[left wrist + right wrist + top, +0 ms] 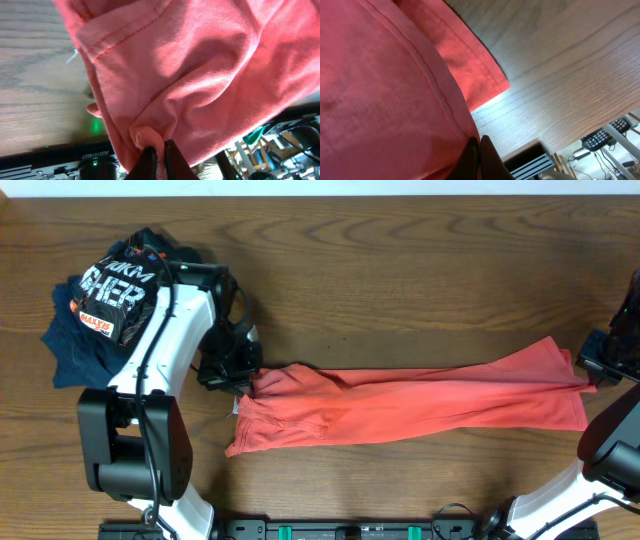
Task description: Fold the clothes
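- While it is stretched long across the wooden table [400, 280], the coral-red T-shirt [420, 405] lies in front of both arms. It runs from the left gripper to the right gripper, with only plain red cloth showing.
- The left gripper [243, 380] pinches a bunched fold at the shirt's left end. In the left wrist view its dark fingers [147, 159] stand almost together with a nub of red fabric caught between them.
- The right gripper [592, 378] holds the shirt's right end near the table's right edge. In the right wrist view its fingers are pressed close, with red fabric at their tips and a stitched hem showing against the wood beyond.
- A black garment [115, 290] with white lettering sits on a navy garment [70, 345] at the table's left end, apart from the shirt.
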`<state>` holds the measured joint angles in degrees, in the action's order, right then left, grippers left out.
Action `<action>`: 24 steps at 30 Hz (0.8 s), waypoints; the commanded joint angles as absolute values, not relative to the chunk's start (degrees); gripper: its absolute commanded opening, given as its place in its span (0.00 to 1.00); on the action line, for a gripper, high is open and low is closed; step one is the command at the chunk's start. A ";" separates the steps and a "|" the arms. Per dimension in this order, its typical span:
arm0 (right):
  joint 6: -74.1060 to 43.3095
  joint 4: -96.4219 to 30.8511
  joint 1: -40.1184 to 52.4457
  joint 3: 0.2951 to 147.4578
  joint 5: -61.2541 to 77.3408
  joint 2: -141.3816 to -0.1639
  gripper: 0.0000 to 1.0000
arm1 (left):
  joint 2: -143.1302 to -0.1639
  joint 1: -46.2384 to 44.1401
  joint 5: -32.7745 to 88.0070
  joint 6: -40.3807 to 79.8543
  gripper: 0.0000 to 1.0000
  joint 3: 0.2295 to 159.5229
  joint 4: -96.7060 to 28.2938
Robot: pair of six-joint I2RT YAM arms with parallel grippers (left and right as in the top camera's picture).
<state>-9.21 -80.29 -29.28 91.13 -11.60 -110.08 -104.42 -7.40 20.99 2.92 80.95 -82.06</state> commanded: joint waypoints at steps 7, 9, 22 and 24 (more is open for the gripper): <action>-11.79 -79.55 -30.11 87.35 -15.68 -108.86 0.08 | -104.27 -8.71 16.08 2.35 0.10 78.59 -86.17; -12.43 -79.57 -30.11 87.35 -16.56 -108.86 0.16 | -104.27 -8.71 12.58 2.42 0.17 78.59 -87.81; -12.12 -78.28 -30.28 87.35 -13.63 -108.86 0.20 | -103.98 -8.71 12.03 4.75 0.25 79.92 -82.96; -8.97 -77.32 -30.46 87.31 -9.98 -108.86 0.21 | -103.63 -8.73 15.68 4.73 0.25 79.94 -79.92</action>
<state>-11.35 -78.00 -29.45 87.64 -13.80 -110.08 -104.42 -8.73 12.12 4.08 78.72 -81.69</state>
